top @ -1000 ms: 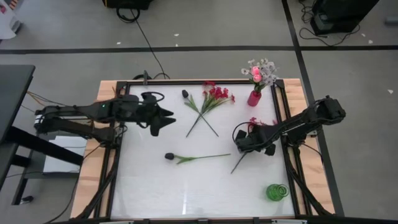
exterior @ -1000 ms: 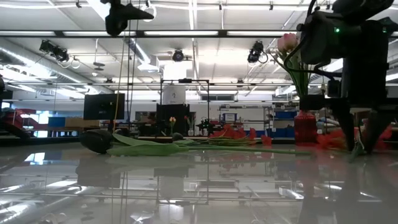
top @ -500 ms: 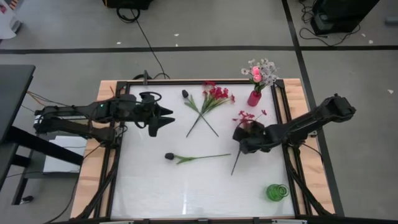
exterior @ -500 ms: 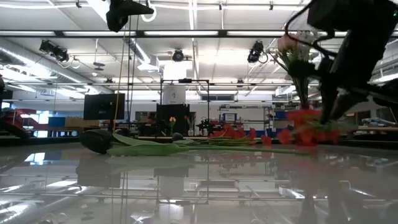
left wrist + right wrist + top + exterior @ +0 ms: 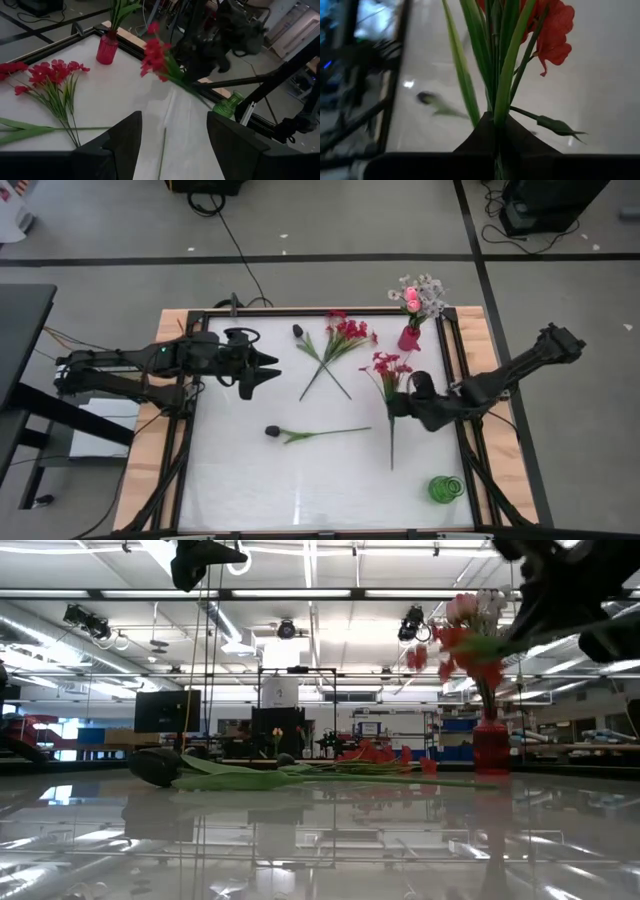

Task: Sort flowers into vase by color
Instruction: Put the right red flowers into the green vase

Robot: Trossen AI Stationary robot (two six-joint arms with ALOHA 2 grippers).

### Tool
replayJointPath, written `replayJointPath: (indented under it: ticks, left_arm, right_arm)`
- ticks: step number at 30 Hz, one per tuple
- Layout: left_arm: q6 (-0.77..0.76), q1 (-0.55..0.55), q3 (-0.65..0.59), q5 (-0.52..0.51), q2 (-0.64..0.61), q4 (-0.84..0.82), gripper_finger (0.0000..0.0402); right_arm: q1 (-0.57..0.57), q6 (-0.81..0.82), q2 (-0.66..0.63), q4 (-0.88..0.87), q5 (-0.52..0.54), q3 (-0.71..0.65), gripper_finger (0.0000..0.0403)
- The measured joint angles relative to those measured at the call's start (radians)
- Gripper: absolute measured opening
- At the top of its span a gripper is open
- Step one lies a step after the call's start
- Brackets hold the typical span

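1. A red blossom spray (image 5: 386, 367) hangs in the air over the right part of the table (image 5: 240, 480), held partway along its stem. In the high view its long axis runs near straight up and down the picture: the red blossoms point toward the far edge and the bare stem end points toward the near edge.
2. The right gripper (image 5: 400, 402) is closed on that stem; in the right wrist view the dark fingers (image 5: 492, 135) meet around the green stalks and leaves, with the red blossoms (image 5: 555, 30) beyond them.
3. In the low view the red blossom spray (image 5: 452, 650) is well above the tabletop, in front of the red vase (image 5: 491, 745).
4. The red vase (image 5: 409, 337) stands upright at the far right corner of the table, holding a pink bud and a white small-blossom spray (image 5: 428, 292).
5. A second red spray (image 5: 345, 335) lies flat near the far edge, blossoms toward the far right and stem running to the near left. It crosses a dark-budded flower (image 5: 299, 332) whose bud points to the far left.
6. Another dark-budded flower (image 5: 272, 432) lies flat near the middle, its long axis nearly left to right, bud at the left end.
7. A green vase (image 5: 445, 488) sits at the near right corner.
8. The left gripper (image 5: 268, 368) waits over the far left part of the table, its fingers (image 5: 122, 142) spread apart and holding nothing.
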Motion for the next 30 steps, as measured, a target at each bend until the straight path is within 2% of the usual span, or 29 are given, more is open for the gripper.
replayJointPath:
  ticks: [4,7,10,12,16,19,22,24,27,30]
  left_arm:
    - [0.003,0.002,0.000,-0.013,0.007,-0.001,0.0229]
    - [-0.071,0.002,0.000,-0.046,0.017,0.042,0.0229]
    - [-0.112,-0.026,-0.001,-0.052,0.072,0.197,0.0229]
    - [-0.108,-0.058,0.000,-0.052,0.142,0.363,0.0229]
    - [-0.077,-0.129,0.000,-0.089,0.336,0.696,0.0229]
    - [-0.027,-0.178,0.002,-0.138,0.484,0.955,0.0229]
    - [0.096,-0.215,0.046,-0.187,0.624,1.110,0.0229]
    - [0.199,-0.230,0.109,-0.204,0.715,1.151,0.0229]
    - [0.274,-0.241,0.237,-0.204,0.832,1.149,0.0229]
    - [0.316,-0.240,0.364,-0.203,0.910,1.068,0.0229]
  right_arm:
    - [0.043,-0.200,-0.091,0.031,0.033,0.000,0.0012]
    - [0.075,-0.413,-0.154,0.125,0.036,0.000,0.0012]
    - [0.107,-0.757,-0.197,0.275,0.035,0.000,0.0012]
    - [0.122,-0.967,-0.218,0.385,0.035,0.000,0.0012]
    - [0.128,-1.273,-0.245,0.595,0.036,0.001,0.0013]
    - [0.127,-1.417,-0.260,0.714,0.046,0.001,0.0013]
    - [0.113,-1.506,-0.262,0.785,0.049,0.002,0.0014]
    - [0.096,-1.551,-0.258,0.801,0.045,0.002,0.0014]
    - [0.063,-1.588,-0.237,0.806,0.043,0.002,0.0014]
    - [0.027,-1.594,-0.203,0.826,0.030,0.002,0.0014]
